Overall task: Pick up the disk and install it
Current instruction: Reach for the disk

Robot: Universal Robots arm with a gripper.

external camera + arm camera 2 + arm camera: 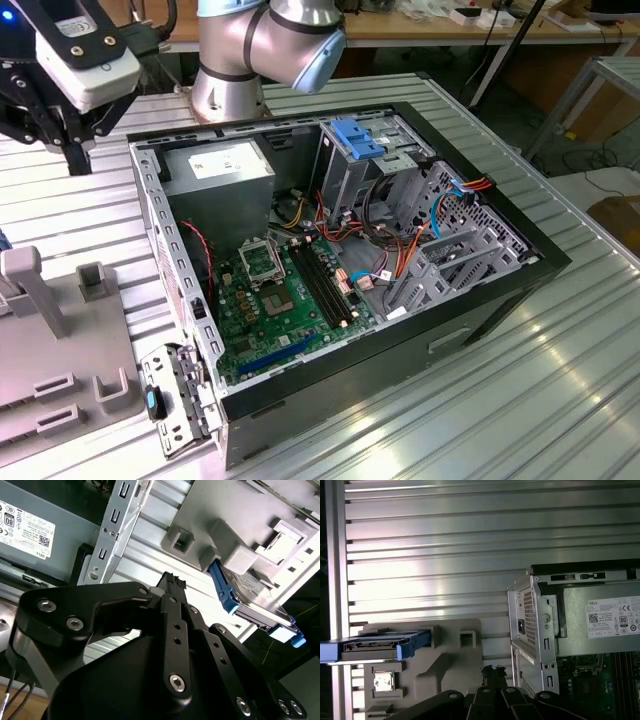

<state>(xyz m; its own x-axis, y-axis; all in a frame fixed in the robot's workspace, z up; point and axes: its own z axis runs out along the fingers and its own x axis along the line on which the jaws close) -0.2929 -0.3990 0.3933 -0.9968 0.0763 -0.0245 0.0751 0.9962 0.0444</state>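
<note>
Tool (492, 670) hangs above the bench (445, 540) with its fingers drawn together at the tips and nothing between them, so it's empty. It sits over the near edge of the grey holder (450, 650), between the open computer case (535, 610) and the disk (380, 646). And there's the disk, standing on edge in that holder, outside the case, blue carrier framing it. From the tool it lies off to the side away from the case, near but clearly apart, no contact. In the first wrist view it shows edge-on as a thin strip, with its long axis running along the bench's ribs. The second wrist view shows the same disk (260, 607) seated in the holder, blue rail end facing the fingertips (172, 579). My read: everything turns on that sideways offset, and on lining the closed fingers up across the thin edge, not along the length
</note>
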